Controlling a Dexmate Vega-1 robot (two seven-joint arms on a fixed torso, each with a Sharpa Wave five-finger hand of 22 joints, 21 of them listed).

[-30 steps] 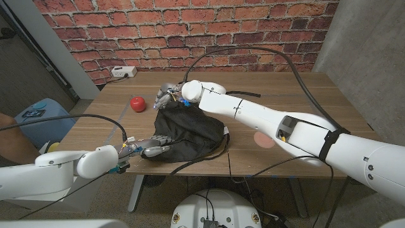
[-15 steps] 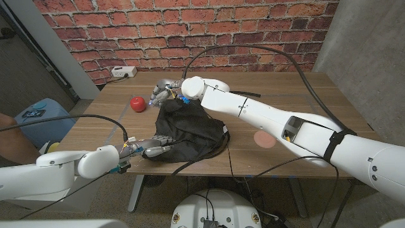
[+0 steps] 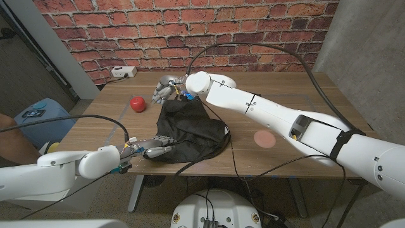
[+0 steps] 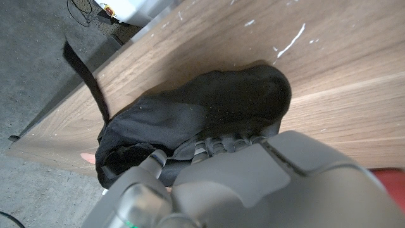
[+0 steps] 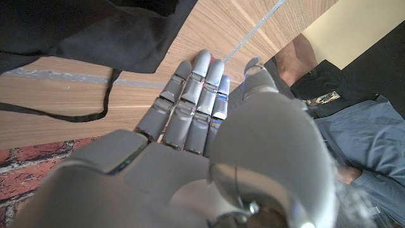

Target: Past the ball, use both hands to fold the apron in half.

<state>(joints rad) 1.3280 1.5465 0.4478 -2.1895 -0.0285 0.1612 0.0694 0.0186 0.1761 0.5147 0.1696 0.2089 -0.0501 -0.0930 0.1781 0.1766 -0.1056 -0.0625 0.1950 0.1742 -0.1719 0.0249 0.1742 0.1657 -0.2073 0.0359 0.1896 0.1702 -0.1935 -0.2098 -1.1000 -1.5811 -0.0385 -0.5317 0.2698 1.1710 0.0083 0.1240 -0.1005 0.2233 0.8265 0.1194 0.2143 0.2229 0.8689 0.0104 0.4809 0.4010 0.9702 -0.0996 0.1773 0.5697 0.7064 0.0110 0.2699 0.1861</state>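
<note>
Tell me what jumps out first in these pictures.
A crumpled black apron lies mid-table, with a red ball to its far left. The left robot hand presses on the apron's near edge, while the right robot hand is at its far edge, fingers straight, holding nothing.

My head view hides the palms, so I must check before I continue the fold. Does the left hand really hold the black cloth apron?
Observer: No. The left wrist view shows the left hand lying open on the black cloth apron.
Operator: And the right hand?
Observer: In the right wrist view the right hand holds nothing; its fingers are straight, apart from the apron.
Operator: Is anything near it?
Observer: A thin black strap lies on the wooden table beside its fingers.
</note>
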